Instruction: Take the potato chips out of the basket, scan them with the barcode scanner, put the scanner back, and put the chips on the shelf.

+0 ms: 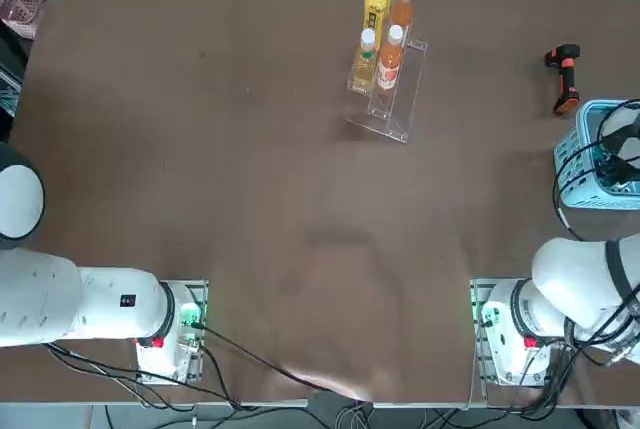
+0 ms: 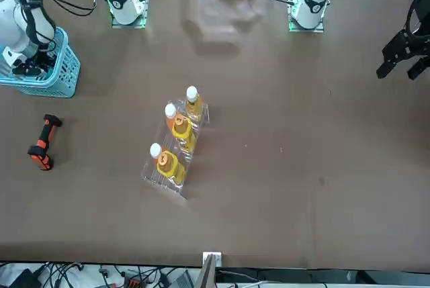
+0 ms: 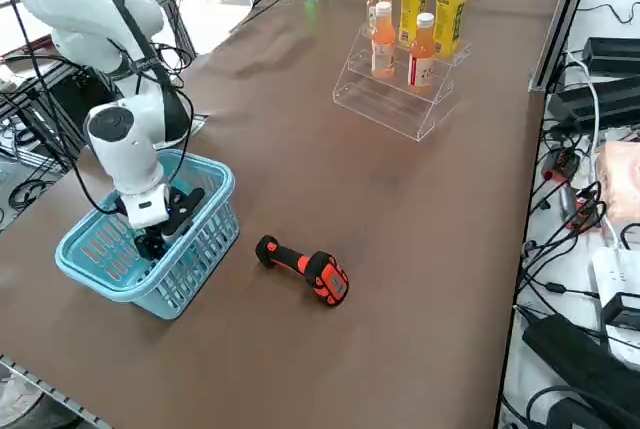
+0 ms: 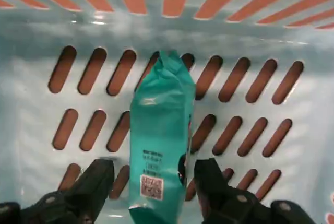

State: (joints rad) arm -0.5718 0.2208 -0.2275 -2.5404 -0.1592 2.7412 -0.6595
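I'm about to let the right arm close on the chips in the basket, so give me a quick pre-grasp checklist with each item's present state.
1. Right end effector is down inside the basket: ok.
2. Fingers stand on either side of the potato chips, packet between them: ok.
3. Fingers actually touching the packet: cannot tell.
4. Nothing else in the basket near the packet; only its slotted floor shows in the wrist view: ok.
5. Barcode scanner lies free on the table beside the basket, ready for the next step: ok.
6. Shelf has free room; its lowest front tier holds no bottle: ok.
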